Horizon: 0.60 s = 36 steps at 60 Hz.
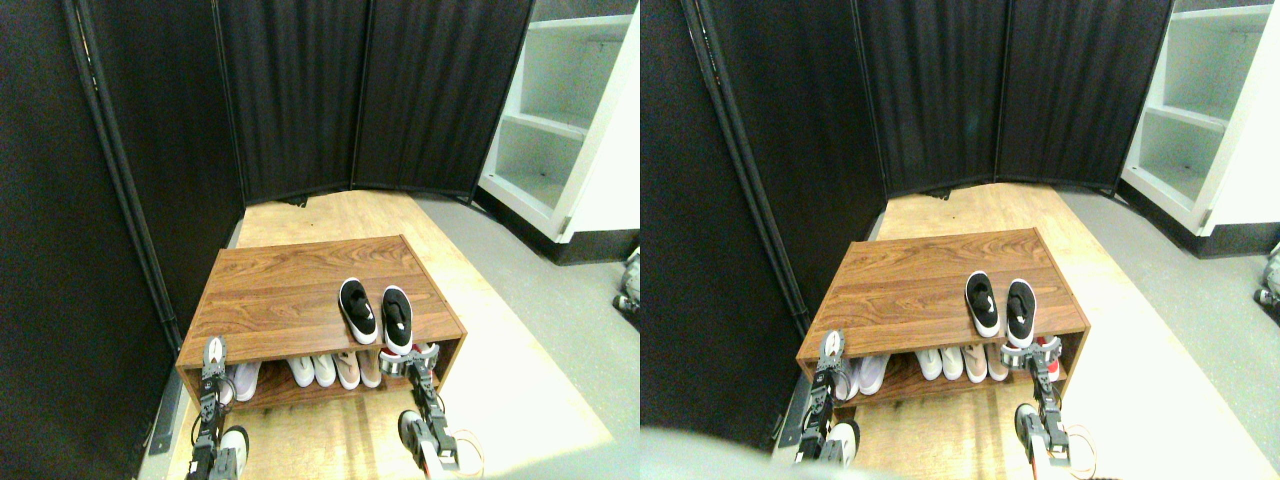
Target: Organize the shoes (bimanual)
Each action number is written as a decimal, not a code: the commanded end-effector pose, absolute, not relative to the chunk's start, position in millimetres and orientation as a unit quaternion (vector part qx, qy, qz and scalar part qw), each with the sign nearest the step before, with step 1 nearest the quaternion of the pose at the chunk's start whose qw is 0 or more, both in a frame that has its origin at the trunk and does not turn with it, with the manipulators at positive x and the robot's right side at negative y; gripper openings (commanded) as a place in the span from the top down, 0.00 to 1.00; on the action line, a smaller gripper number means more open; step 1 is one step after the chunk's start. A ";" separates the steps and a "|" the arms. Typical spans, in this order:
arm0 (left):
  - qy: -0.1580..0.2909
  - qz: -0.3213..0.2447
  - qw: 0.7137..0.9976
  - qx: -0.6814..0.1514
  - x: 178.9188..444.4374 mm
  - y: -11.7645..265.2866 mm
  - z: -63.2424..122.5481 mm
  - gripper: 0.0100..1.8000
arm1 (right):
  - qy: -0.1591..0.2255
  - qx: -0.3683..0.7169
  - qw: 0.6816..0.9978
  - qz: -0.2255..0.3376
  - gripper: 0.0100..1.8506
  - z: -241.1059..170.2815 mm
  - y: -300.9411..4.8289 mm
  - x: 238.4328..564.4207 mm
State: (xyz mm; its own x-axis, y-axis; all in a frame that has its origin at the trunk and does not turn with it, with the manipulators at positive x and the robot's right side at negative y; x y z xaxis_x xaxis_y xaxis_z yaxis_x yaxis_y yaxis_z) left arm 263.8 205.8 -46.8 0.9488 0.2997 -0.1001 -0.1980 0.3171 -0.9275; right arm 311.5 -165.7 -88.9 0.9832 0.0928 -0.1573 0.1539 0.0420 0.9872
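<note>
Sitting atop the rack [290, 290]: two black shoes [377, 315] (side by side, with a small gap between them).

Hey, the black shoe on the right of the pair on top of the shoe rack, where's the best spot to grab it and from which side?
Probably the heel end of the right black shoe, coming from the front. It lies on the rack top with that end at the front edge, nearest the right gripper. The left black shoe sits close beside it, so side access looks tight.
</note>
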 end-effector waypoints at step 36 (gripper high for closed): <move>-0.068 0.130 0.817 -0.558 259.9 206.3 -39.4 1.00 | 0.080 0.675 0.733 -0.030 0.18 -89.7 -170.0 326.9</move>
State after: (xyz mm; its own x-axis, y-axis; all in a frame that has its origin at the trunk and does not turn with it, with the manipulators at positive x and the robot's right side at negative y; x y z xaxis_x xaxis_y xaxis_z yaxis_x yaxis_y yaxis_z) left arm 259.1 207.8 -45.8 0.9519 0.2969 -0.0763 -0.1777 0.3318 -0.9264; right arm 323.7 -170.2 -94.5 0.9801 0.0751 -0.1839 0.1768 0.0927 0.9799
